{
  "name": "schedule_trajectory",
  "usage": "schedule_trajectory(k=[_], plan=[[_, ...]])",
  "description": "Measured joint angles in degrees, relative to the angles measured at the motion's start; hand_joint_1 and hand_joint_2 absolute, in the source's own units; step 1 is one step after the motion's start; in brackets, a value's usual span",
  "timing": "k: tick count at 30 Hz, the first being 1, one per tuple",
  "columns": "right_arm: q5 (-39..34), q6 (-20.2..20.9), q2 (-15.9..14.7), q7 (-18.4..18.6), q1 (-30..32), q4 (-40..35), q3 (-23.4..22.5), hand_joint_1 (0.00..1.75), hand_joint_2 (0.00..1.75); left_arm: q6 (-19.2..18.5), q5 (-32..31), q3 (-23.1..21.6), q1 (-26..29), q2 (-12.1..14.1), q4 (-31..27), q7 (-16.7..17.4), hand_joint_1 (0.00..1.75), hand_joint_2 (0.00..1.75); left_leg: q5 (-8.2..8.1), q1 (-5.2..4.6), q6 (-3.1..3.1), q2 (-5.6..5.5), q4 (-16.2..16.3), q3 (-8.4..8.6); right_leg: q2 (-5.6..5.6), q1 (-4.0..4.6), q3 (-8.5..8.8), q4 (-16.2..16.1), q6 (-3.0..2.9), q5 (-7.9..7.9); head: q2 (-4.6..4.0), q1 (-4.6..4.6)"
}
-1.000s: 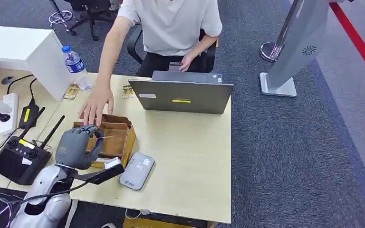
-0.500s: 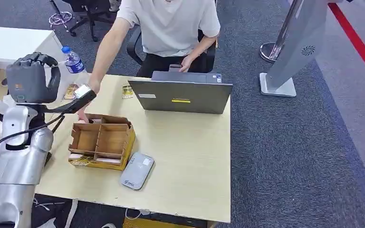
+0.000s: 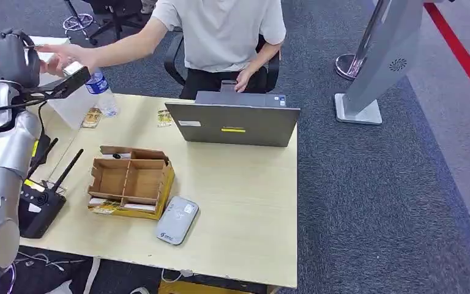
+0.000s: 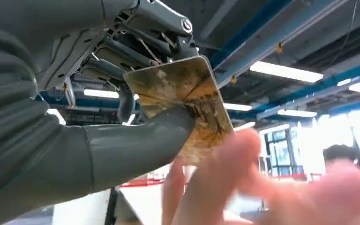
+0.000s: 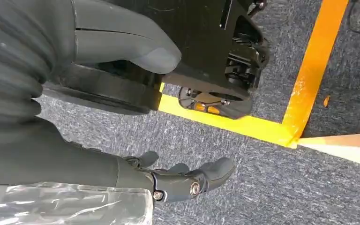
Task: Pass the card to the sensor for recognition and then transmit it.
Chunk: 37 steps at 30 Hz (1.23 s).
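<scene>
Raised high at the far left of the head view, the left hand (image 3: 3, 58) is seen with a card (image 4: 183, 101) pinched between its thumb and darker fingers; the card's worn yellow-brown face is shown plainly in the left wrist view. A person's hand (image 3: 61, 55) is stretched out to the robot's hand and is touching or just beside it, and in the left wrist view blurred fingertips of that person are seen at the card's free edge. Whether the card is already gripped by them cannot be told.

Below the raised arm, a black controller with antennas (image 3: 37, 205) lies at the left edge of the wooden table (image 3: 245, 208). A water bottle (image 3: 101, 89) stands at the table's far left corner. Toward the middle, a brown cardboard box with compartments (image 3: 131, 180) is placed, and just beside its near right corner lies the grey card sensor (image 3: 176, 220), flat on the tabletop and well apart from the card. Farther back, a grey laptop (image 3: 232, 122) is set open before the seated person (image 3: 220, 30).

The right hand (image 5: 168, 180) is seen in the right wrist view hanging over grey carpet with a yellow floor line (image 5: 309, 79); its fingers are spread apart and nothing is held.
</scene>
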Motion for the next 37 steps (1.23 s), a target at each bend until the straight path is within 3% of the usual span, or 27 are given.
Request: schedule_trajectory(k=[16,21,25,37], plan=[[-1.5,-0.6,0.0,-0.4,0.0,0.0,0.1,0.00,1.75,3.3,4.6,1.1,3.7,2.6,4.0,-3.4,0.00,1.75,0.00,0.00,0.00,-0.03,0.0,-0.02,-0.02,0.00,0.01,0.0,0.00,0.00,0.00,0.02],[-3.0,-1.3,0.0,-1.3,0.1,0.0,-0.2,0.00,1.75,2.2,10.7,3.7,9.9,5.6,-1.7,-6.3,0.00,1.75,-0.04,0.01,-0.05,0.29,0.0,-0.01,0.33,0.00,-0.15,0.0,0.00,0.00,0.00,0.00],[-3.1,-1.3,0.0,-1.3,0.1,0.0,-0.3,0.00,1.75,1.8,11.3,5.8,12.7,7.3,-5.4,-6.5,0.00,1.75,-0.04,0.01,-0.05,0.11,0.0,-0.06,0.13,0.00,-0.14,0.0,-0.03,-0.03,0.00,0.02],[-3.0,-1.3,0.0,-1.4,0.1,0.0,-0.5,0.00,1.75,1.6,11.4,6.8,14.6,8.6,-8.2,-6.6,0.00,1.75,-0.03,0.01,-0.05,0.10,0.0,-0.06,0.12,0.00,-0.11,0.0,-0.03,-0.02,0.00,0.00]])
